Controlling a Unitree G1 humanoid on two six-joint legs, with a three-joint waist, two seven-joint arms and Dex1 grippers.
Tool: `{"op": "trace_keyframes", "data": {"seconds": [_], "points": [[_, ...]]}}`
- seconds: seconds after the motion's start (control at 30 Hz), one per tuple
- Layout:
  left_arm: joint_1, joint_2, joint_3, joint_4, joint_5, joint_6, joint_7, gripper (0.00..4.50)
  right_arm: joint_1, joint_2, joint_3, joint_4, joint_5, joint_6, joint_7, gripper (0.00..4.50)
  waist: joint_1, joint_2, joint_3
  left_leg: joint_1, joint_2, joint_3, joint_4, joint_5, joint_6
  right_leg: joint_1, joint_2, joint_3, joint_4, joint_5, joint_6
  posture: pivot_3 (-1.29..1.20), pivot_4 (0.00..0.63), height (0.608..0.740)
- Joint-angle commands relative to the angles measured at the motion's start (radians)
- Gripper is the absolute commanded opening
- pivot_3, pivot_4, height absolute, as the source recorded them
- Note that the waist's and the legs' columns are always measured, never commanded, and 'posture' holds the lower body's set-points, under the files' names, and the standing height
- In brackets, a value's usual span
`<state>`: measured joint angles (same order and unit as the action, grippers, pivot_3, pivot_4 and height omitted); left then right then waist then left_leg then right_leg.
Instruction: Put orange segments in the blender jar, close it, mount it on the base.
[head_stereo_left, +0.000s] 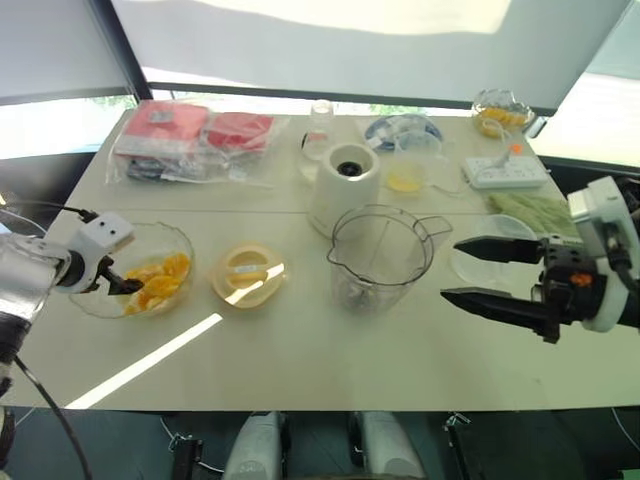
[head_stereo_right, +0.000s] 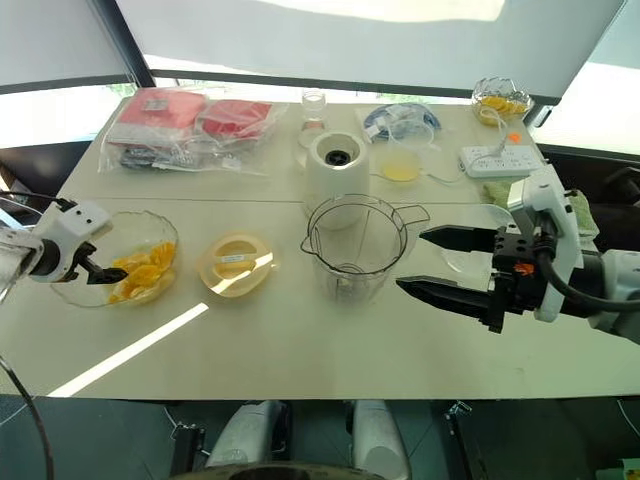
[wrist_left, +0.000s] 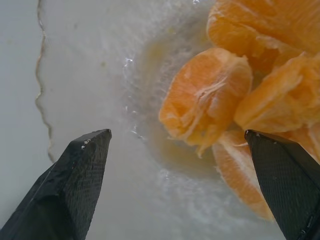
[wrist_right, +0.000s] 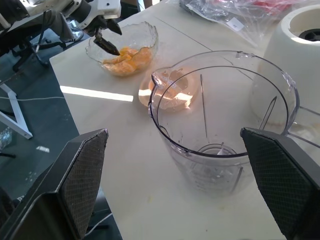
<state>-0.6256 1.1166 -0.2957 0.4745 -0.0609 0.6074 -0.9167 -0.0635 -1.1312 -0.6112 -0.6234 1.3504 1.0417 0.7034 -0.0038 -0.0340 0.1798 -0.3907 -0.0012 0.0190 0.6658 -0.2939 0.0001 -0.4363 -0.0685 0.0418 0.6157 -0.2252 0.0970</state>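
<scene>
Several orange segments (head_stereo_left: 160, 280) lie in a clear glass bowl (head_stereo_left: 178, 240) at the table's left. My left gripper (head_stereo_left: 122, 285) is open and dips into that bowl; in its wrist view one segment (wrist_left: 207, 95) sits between the black fingertips (wrist_left: 80, 170). The clear blender jar (head_stereo_left: 380, 258) stands uncovered in the middle of the table with nothing in it. Just behind it is the white base (head_stereo_left: 345, 180). A round yellowish lid (head_stereo_left: 248, 275) lies between bowl and jar. My right gripper (head_stereo_left: 480, 272) hovers open to the jar's right, pointing at the jar (wrist_right: 225, 125).
Bagged red packages (head_stereo_left: 190, 135) lie at the back left. A clear bottle (head_stereo_left: 320, 130), a small cup of yellow liquid (head_stereo_left: 405, 175), a blue plate (head_stereo_left: 400, 128), a power strip (head_stereo_left: 505, 172) and a second glass bowl (head_stereo_left: 500, 108) line the back. Green items (head_stereo_left: 535, 210) lie at the right.
</scene>
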Motion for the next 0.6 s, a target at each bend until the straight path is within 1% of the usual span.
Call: {"op": "trace_keyframes", "data": {"seconds": [0.03, 0.17, 0.3, 0.47, 0.6], "points": [[-0.086, -0.023, -0.035, 0.114, 0.097, -0.143, -0.071, 4.45, -0.021, -0.018, -0.017, -0.007, 0.028, -0.012, -0.012, 4.5, 0.001, 0.0, 0.0, 0.0, 0.0, 0.0, 0.0, 0.0, 0.0, 0.0, -0.001, 0.0, 0.0, 0.0, 0.0, 0.0, 0.15, 0.74], [-0.181, -0.081, -0.082, 0.259, 0.185, -0.269, -0.144, 4.45, -0.023, -0.019, -0.017, -0.01, 0.038, -0.01, -0.02, 4.5, 0.008, 0.0, 0.0, -0.002, -0.003, 0.001, 0.0, 0.0, 0.0, -0.002, -0.004, 0.0, 0.0, 0.0, 0.001, 0.0, 0.15, 0.74], [-0.236, -0.124, -0.105, 0.364, 0.248, -0.356, -0.202, 4.45, -0.009, -0.01, -0.024, -0.021, 0.033, -0.011, -0.031, 4.5, 0.008, 0.0, 0.0, -0.003, -0.003, 0.002, 0.0, 0.0, 0.0, -0.003, -0.004, -0.001, -0.001, 0.002, 0.004, 0.0, 0.15, 0.74], [-0.285, -0.179, -0.124, 0.485, 0.323, -0.405, -0.188, 4.45, 0.009, 0.001, -0.044, -0.044, 0.051, -0.018, -0.076, 4.5, 0.01, 0.0, 0.0, -0.003, -0.003, 0.002, 0.0, 0.0, 0.0, -0.003, -0.004, -0.001, 0.001, 0.003, 0.005, 0.0, 0.15, 0.74], [-0.321, -0.241, -0.125, 0.588, 0.364, -0.475, -0.173, 4.45, 0.034, -0.003, -0.083, -0.06, 0.086, -0.012, -0.101, 4.5, 0.015, -0.001, -0.001, -0.003, -0.003, 0.002, 0.002, 0.0, 0.001, -0.003, -0.003, -0.002, 0.003, 0.005, 0.009, 0.0, 0.15, 0.74]]}}
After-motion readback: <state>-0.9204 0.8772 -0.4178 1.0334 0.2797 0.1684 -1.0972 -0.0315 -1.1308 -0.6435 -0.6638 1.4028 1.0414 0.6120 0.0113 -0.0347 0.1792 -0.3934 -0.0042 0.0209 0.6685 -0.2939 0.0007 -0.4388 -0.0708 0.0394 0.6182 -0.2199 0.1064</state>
